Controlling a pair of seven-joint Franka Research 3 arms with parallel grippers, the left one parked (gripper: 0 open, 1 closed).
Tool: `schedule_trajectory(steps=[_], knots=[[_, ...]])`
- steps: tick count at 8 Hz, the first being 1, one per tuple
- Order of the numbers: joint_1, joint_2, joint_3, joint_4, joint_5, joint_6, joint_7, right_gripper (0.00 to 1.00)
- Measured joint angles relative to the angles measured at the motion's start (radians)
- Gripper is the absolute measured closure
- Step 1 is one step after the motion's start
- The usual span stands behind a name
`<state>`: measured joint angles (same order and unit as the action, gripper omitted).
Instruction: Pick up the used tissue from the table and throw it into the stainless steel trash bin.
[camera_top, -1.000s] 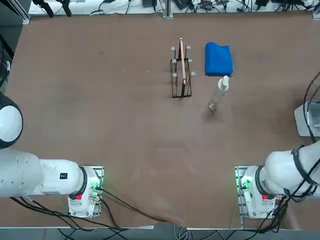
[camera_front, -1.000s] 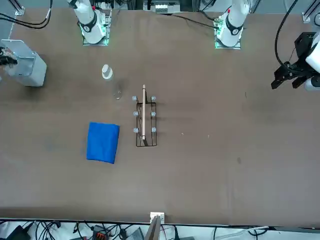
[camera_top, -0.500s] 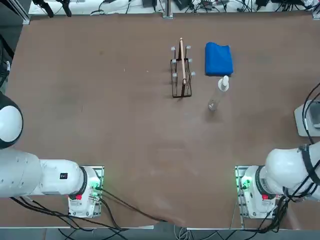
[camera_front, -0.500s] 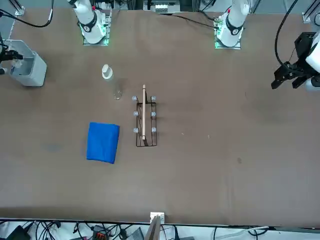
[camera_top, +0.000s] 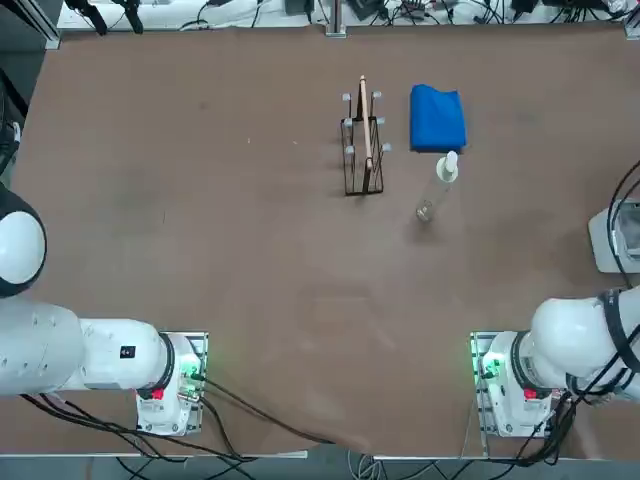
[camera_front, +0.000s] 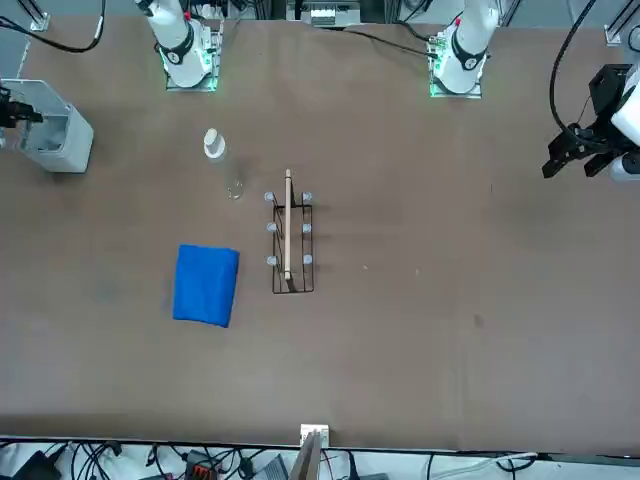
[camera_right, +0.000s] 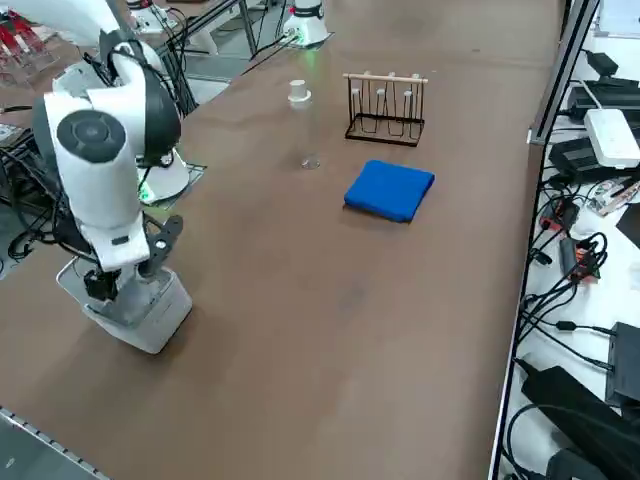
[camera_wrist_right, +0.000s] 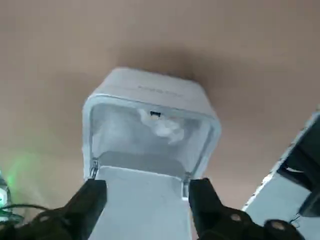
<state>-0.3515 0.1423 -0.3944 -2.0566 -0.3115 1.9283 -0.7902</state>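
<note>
The stainless steel trash bin (camera_wrist_right: 150, 90) stands open at the right edge of the table (camera_top: 250, 250), also seen as the bin (camera_front: 55, 135) and the bin (camera_right: 140, 310). In the right wrist view the used tissue (camera_wrist_right: 167, 127), a small crumpled white wad, lies inside it. My right gripper (camera_wrist_right: 147, 192) hangs just above the bin's mouth, open, its dark fingers (camera_wrist_right: 92, 197) spread with nothing between them. The front view shows the gripper (camera_front: 12, 108) over the bin's outer side.
A black wire rack (camera_top: 362, 140) holding a thin board stands mid-table at the far side. A folded blue cloth (camera_top: 437, 118) lies beside it, and a small clear bottle with a white cap (camera_top: 440, 180) lies nearer the bin.
The right gripper has shifted slightly outward over the bin. A white wad showed at its fingers half a second ago; now the fingers are bare and the wad lies in the bin.
</note>
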Motion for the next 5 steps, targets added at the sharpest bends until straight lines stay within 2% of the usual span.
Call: schedule_trajectory(steps=[2,3,5], knots=[[0.019,-0.057,0.001,0.028,0.001,-0.014,0.0,0.0],[0.052,-0.084,0.002,0.068,0.023,-0.05,0.0,0.0],[0.161,-0.114,0.007,0.25,0.169,-0.2,0.007,0.0]])
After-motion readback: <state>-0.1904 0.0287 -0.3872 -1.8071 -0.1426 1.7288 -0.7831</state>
